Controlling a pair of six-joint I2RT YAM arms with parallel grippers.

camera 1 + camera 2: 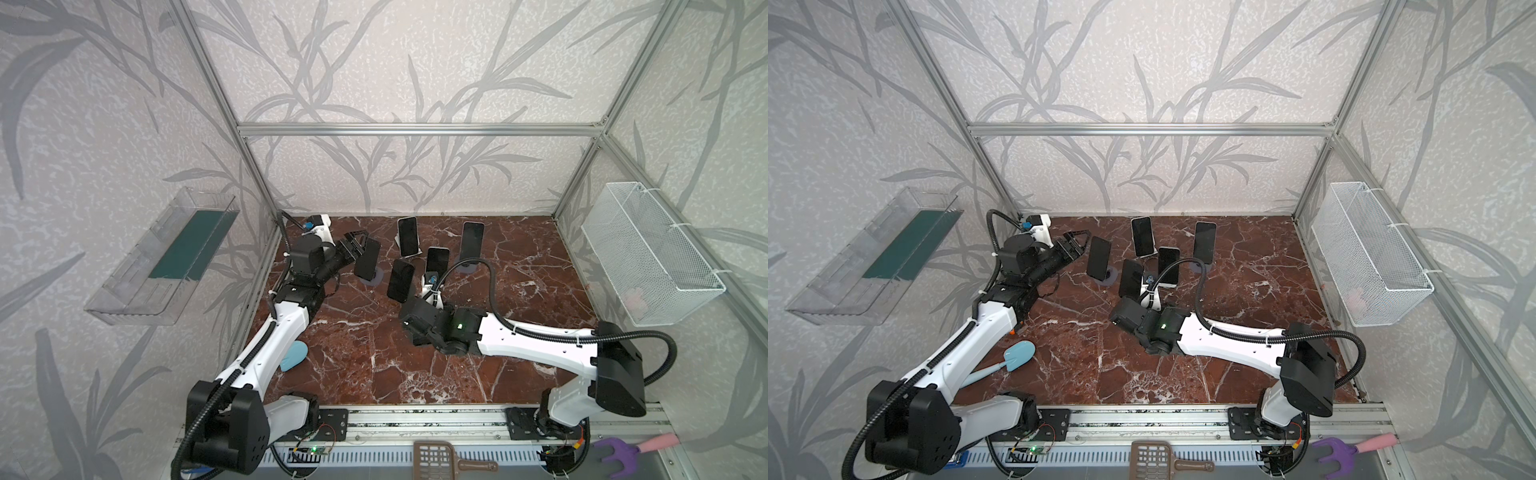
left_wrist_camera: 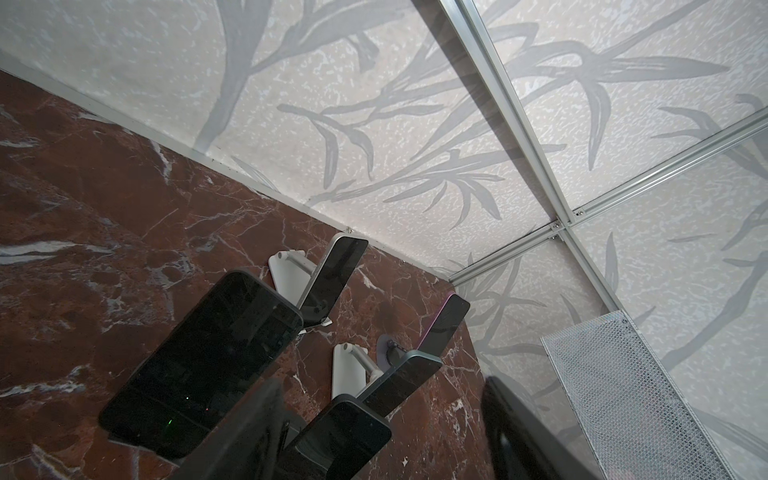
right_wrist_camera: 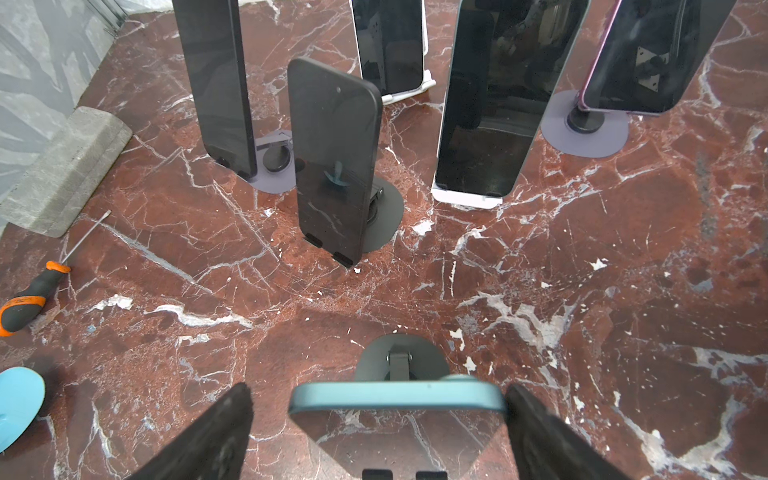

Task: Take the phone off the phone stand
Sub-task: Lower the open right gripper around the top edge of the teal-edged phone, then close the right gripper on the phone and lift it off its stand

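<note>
In the right wrist view a phone (image 3: 397, 395) with a teal edge leans on a dark round phone stand (image 3: 432, 357). My right gripper (image 3: 379, 392) is open and straddles the phone's top. One finger touches an edge and the other stands a little apart. In both top views this phone and the right fingers are hidden under the right wrist (image 1: 419, 320) (image 1: 1133, 318). My left gripper (image 1: 358, 242) (image 1: 1079, 239) is open beside the top of the leftmost phone (image 1: 368, 259) (image 2: 199, 365), with nothing between its fingers (image 2: 257, 428).
Several other phones stand on stands behind, the nearest a black one (image 3: 332, 166) (image 1: 401, 280). An orange-handled screwdriver (image 3: 29, 299), a grey block (image 3: 66, 170) and a blue spatula (image 1: 1017, 353) lie at the left. A wire basket (image 1: 648, 253) hangs on the right wall.
</note>
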